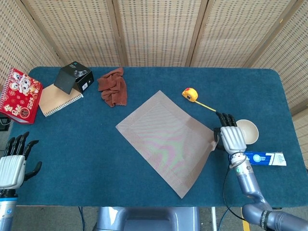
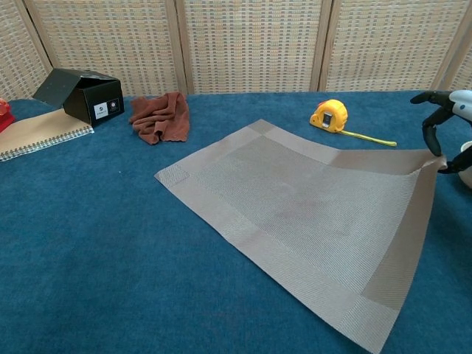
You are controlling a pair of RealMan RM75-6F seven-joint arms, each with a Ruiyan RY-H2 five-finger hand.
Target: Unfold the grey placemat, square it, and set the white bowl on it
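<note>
Right of centre frame, the right hand [image 1: 232,138] pinches the placemat [image 1: 167,139] corner beside the white bowl [image 1: 248,130]; lower left, the left hand [image 1: 13,163] hangs released.

- grey placemat [image 1: 168,138]: unfolded, skewed like a diamond at frame centre, right corner lifted.
- white bowl [image 1: 247,131]: upright, right of centre, off the mat.
</note>
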